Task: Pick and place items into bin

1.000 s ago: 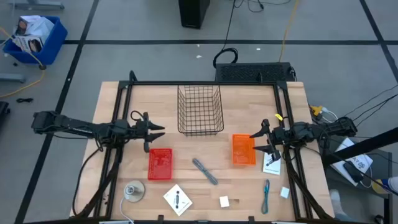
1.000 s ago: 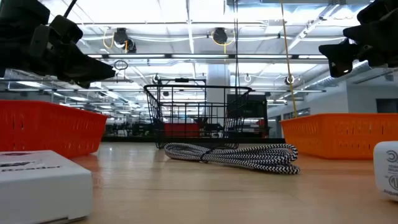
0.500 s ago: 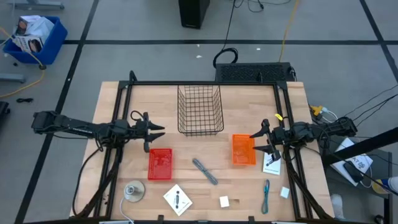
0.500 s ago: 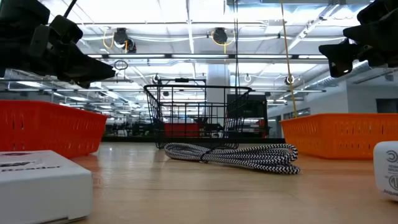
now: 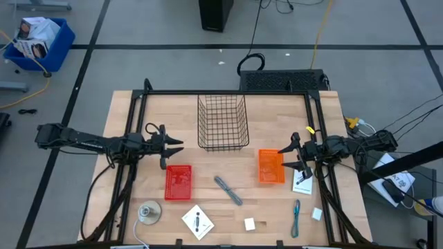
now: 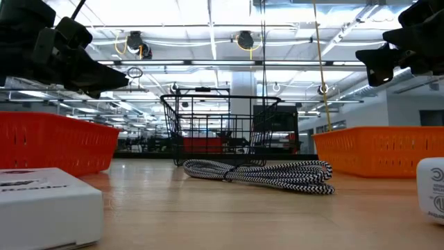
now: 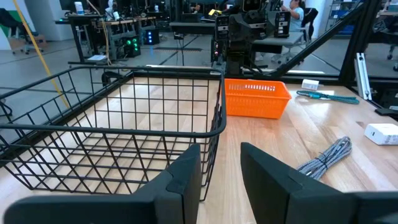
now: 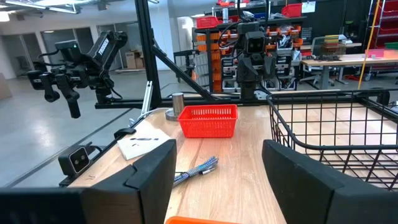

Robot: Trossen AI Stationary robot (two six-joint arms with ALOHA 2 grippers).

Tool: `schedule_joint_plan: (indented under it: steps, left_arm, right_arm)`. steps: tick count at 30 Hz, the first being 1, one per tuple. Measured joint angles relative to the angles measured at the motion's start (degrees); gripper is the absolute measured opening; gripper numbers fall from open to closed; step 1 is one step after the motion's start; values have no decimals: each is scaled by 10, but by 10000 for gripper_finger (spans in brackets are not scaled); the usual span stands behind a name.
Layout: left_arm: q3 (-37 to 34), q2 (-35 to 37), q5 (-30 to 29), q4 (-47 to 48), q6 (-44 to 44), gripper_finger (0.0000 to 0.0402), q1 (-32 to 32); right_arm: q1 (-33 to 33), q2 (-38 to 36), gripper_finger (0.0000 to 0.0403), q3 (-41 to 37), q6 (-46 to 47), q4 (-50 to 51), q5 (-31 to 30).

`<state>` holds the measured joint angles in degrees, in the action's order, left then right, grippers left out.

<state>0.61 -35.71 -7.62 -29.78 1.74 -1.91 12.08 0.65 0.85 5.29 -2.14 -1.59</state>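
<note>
- The left gripper [image 5: 177, 146] is held in the air near the left edge of the bench [image 5: 221, 207], just behind the red basket [image 5: 178, 182]. Its fingers are spread a little, and nothing is held between them.
- The right gripper [image 5: 286, 158] is held in the air near the right edge, beside the orange basket [image 5: 270, 167]. Its fingers are spread wide, and nothing is held.
- The black wire bin [image 5: 222, 122] is set at the middle of the back edge.
- The grey striped cord [image 5: 228, 190] is laid in the middle of the bench, in front of the bin.
- One white card [image 5: 197, 222] is laid at the front edge, and another [image 5: 302, 182] at the right edge.
- One white cube [image 5: 250, 223] and the thin teal tool [image 5: 296, 217] are laid near the front right corner, and the other cube near the middle of the front edge.
- The round grey disc [image 5: 149, 212] is seen near the front left corner.
</note>
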Motion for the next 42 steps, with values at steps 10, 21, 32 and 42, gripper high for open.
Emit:
schedule_joint_plan:
  steps: [10, 21, 32, 42]
  left_arm:
    - [0, 0, 0, 0, 0, 118, 0]
    - [0, 0, 0, 0, 0, 118, 0]
    - [0, 0, 0, 0, 0, 118, 0]
    - [0, 0, 0, -9, 0, 118, 0]
  right_arm:
    - [0, 0, 233, 0, 0, 0, 0]
    - [0, 0, 233, 0, 0, 0, 0]
    - [0, 0, 233, 0, 58, -6, -5]
    - [0, 2, 233, 0, 198, -169, -28]
